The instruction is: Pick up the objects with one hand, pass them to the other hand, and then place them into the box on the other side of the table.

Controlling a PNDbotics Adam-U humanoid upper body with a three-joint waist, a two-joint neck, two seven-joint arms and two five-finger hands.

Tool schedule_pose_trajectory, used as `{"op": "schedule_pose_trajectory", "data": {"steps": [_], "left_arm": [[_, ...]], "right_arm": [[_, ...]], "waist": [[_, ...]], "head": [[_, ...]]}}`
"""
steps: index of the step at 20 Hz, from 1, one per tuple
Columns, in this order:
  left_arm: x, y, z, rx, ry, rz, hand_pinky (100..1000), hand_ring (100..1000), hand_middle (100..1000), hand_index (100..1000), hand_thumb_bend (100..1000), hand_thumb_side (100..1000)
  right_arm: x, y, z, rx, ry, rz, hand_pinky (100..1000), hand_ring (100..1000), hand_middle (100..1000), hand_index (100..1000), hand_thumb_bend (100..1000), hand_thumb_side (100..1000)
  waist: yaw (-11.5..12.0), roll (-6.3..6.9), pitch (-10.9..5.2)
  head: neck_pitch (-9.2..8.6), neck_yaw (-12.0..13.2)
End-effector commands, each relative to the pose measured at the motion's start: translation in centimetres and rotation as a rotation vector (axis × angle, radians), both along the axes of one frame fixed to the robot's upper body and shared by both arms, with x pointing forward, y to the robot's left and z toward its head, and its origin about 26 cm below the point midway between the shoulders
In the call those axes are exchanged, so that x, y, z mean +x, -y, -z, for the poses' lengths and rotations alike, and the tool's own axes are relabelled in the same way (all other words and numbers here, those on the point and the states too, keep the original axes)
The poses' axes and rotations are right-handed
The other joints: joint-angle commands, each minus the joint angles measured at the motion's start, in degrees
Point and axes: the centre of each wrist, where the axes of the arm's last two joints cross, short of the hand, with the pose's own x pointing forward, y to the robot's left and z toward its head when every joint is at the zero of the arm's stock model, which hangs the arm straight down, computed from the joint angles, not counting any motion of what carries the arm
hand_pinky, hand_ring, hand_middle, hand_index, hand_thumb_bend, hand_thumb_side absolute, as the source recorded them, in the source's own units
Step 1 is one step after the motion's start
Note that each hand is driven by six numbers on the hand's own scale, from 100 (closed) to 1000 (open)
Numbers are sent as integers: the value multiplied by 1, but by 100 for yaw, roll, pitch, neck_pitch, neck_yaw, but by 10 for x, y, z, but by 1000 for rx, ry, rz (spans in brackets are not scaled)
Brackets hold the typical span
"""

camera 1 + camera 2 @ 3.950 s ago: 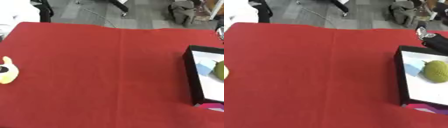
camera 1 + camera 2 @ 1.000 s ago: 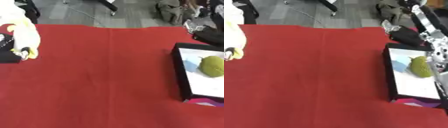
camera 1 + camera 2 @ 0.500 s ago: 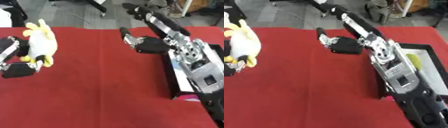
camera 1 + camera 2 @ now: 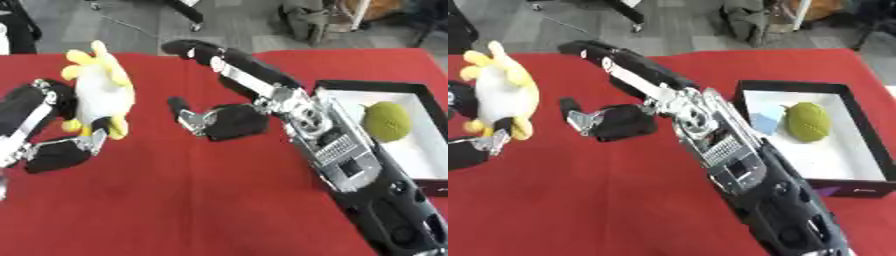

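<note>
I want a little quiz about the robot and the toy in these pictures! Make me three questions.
1. True or false: the left hand has its fingers curled round the yellow and white plush toy.
2. What already lies in the box?
A. only a green round thing
B. a green round thing and a light blue thing
C. nothing
3. Fill in: the right hand reaches toward the toy with its fingers ____.

Key:
1. True.
2. B: the green round thing lies beside the light blue thing.
3. Open; it does not touch the toy yet.
</note>
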Motion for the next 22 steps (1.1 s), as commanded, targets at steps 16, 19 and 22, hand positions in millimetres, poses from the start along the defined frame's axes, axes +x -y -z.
{"op": "schedule_pose_trajectory", "data": {"steps": [16, 19, 22], "left_arm": [[-2, 3, 18, 91, 166, 170, 631, 493, 421, 490, 100, 350], [-2, 3, 19, 105, 179, 179, 635, 495, 422, 490, 100, 342], [-3, 4, 17, 131, 209, 194, 644, 501, 426, 490, 100, 321]], "right_arm": [[4, -16, -17, -183, -21, -27, 1000, 1000, 1000, 1000, 100, 494], [4, -18, -16, -196, -21, -32, 1000, 1000, 1000, 1000, 100, 509], [5, -21, -14, -227, -47, -65, 1000, 1000, 1000, 1000, 100, 578]], "waist": [[-21, 32, -123], [-18, 28, -122], [-14, 29, -120]], "head": [[70, -98], [71, -108], [76, -115]]}}
